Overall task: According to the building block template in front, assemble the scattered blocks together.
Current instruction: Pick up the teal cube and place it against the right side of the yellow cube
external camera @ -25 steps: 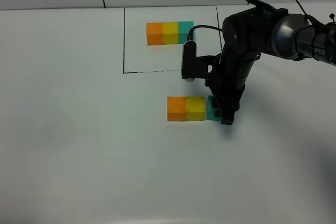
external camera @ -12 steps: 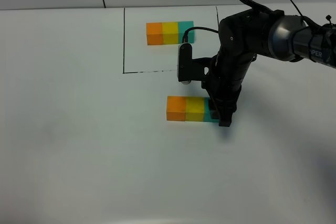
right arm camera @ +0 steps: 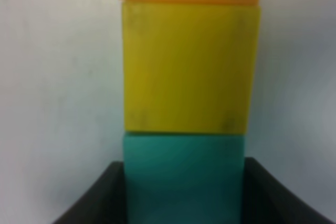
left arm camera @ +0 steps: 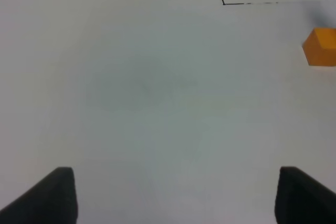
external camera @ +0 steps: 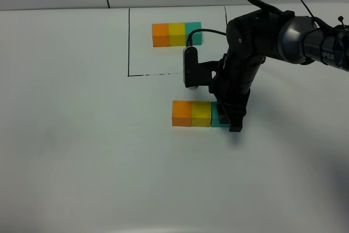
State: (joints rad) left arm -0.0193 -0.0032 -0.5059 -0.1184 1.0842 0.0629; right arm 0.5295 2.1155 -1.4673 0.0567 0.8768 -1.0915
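The building block template, a joined orange, yellow and teal row, lies at the back inside black lines. The scattered blocks stand in a row in front of it: orange cube, yellow cube and teal cube, touching side by side. My right gripper comes down from above and is shut on the teal cube, partly hiding it. In the right wrist view the teal cube sits between the black fingers and presses against the yellow cube. My left gripper is open and empty over bare table, out of the exterior view.
The black outline frames the template on the white table. The right arm's wrist camera hangs just behind the loose row. In the left wrist view the orange cube shows at the edge.
My right gripper has pushed the teal cube left until it touches the yellow cube. The orange and yellow cubes have slid slightly left. The left gripper has not visibly moved.
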